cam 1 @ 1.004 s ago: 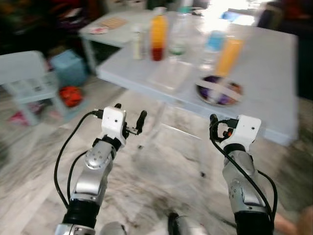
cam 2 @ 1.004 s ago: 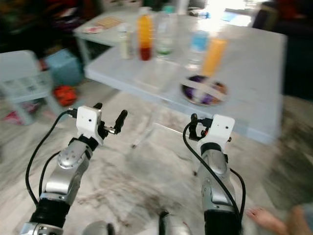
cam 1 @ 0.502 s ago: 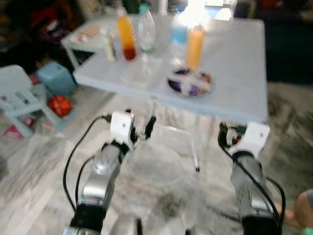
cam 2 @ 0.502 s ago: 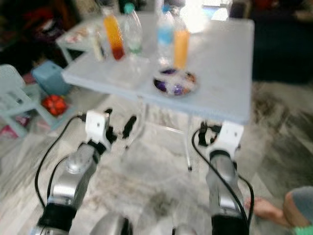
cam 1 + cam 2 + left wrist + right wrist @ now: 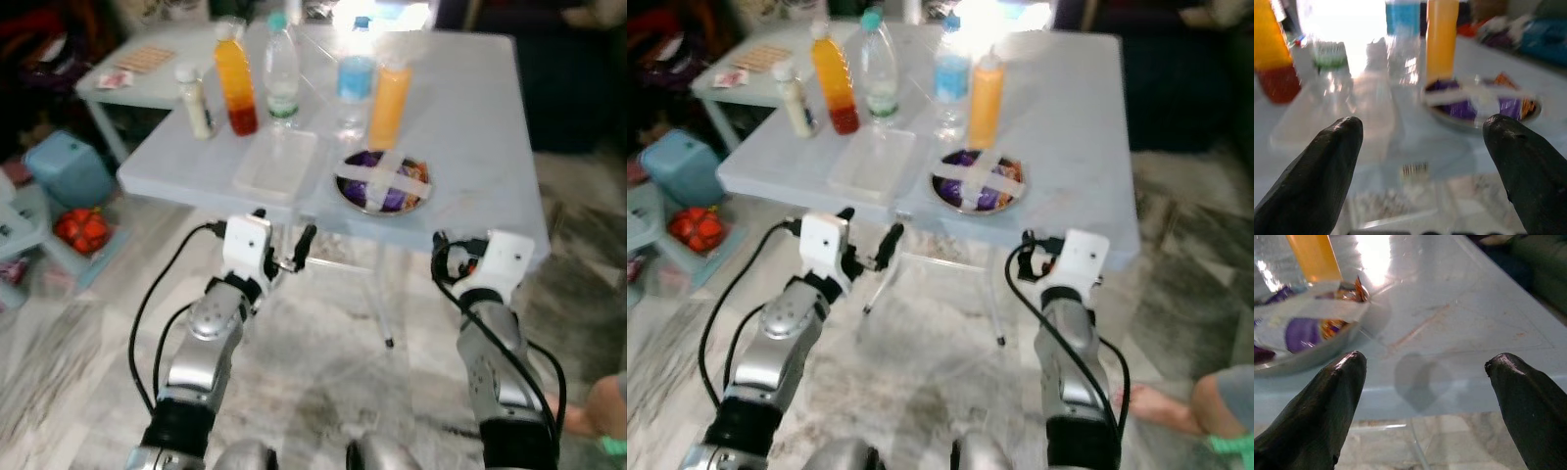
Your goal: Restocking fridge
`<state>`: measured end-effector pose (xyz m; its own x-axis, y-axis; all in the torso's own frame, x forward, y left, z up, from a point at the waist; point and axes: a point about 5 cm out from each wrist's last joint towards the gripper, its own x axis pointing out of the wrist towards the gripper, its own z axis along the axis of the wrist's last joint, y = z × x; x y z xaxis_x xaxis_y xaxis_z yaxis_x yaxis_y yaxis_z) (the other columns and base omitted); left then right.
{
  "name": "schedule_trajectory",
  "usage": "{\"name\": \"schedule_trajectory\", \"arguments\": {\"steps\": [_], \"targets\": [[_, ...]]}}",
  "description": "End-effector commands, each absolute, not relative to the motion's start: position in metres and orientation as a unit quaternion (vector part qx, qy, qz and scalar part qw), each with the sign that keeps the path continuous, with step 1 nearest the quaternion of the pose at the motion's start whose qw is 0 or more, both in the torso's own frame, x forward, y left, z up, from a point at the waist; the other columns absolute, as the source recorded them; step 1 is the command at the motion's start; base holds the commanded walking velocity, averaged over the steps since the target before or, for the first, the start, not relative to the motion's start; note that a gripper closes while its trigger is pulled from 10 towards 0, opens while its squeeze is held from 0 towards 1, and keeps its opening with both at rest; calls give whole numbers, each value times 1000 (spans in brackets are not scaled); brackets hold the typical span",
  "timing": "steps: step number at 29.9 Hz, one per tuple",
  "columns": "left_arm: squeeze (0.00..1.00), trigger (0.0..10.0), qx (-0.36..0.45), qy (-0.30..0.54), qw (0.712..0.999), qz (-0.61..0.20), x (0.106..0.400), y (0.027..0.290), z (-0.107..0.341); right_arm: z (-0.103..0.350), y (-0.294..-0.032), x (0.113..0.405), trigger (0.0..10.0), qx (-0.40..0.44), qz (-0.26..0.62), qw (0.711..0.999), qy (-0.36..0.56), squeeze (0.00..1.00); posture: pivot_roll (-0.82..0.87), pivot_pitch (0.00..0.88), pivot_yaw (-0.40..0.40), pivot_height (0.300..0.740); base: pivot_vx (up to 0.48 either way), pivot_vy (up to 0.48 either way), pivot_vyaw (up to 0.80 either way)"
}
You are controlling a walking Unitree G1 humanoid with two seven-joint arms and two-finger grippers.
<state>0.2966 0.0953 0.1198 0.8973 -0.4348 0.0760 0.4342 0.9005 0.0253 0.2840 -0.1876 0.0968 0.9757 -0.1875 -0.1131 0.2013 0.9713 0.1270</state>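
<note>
A pale blue table (image 5: 470, 117) stands just ahead of me. On it are a small white bottle (image 5: 197, 101), an orange and red juice bottle (image 5: 235, 78), a clear bottle with a green label (image 5: 281, 73), a blue-labelled water bottle (image 5: 356, 83) and an orange bottle (image 5: 390, 98). In front of them lie a clear plastic tray (image 5: 277, 164) and a taped bowl of purple wrappers (image 5: 383, 183). My left gripper (image 5: 284, 231) is open just in front of the table's near edge, facing the tray. My right gripper (image 5: 1425, 382) is open at the near edge, right of the bowl (image 5: 1298, 340). Both hold nothing.
A second low table (image 5: 137, 61) with cards stands at the back left. A blue bin (image 5: 69, 168) and a red object (image 5: 80, 227) sit on the floor to the left. A dark sofa (image 5: 578, 78) is at the right. A person's foot (image 5: 598, 416) rests on the marble floor at the lower right.
The whole picture has shifted: the camera has come closer and squared up to the table, and the blur has cleared. Both arms keep the same raised pose, grippers open.
</note>
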Motion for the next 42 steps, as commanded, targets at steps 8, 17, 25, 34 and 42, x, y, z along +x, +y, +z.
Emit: {"name": "schedule_trajectory", "arguments": {"steps": [8, 17, 25, 34, 42], "targets": [[0, 10000, 7, -42, 976, -212, 297, 103, 119, 95, -178, 283, 10000, 76, -88, 992, 54, 0, 19, 75, -2, 740, 0, 0, 0], [0, 10000, 6, -42, 977, -209, 296, 104, 120, 106, -178, 284, 10000, 95, -90, 991, 29, 0, 19, 81, -2, 740, 0, 0, 0], [0, 10000, 7, -39, 977, -209, 295, 104, 120, 124, -185, 295, 10000, 156, -112, 981, -1, 0, 25, 96, 10, 740, 0, 0, 0], [0, 10000, 12, -36, 976, -214, 294, 105, 120, 131, -193, 312, 10000, 176, -135, 975, -5, 0, 39, 111, 26, 740, 0, 0, 0], [0, 10000, 17, -33, 976, -215, 292, 106, 120, 133, -188, 321, 10000, 194, -137, 971, 11, 0, 53, 124, 33, 740, 0, 0, 0]]}}
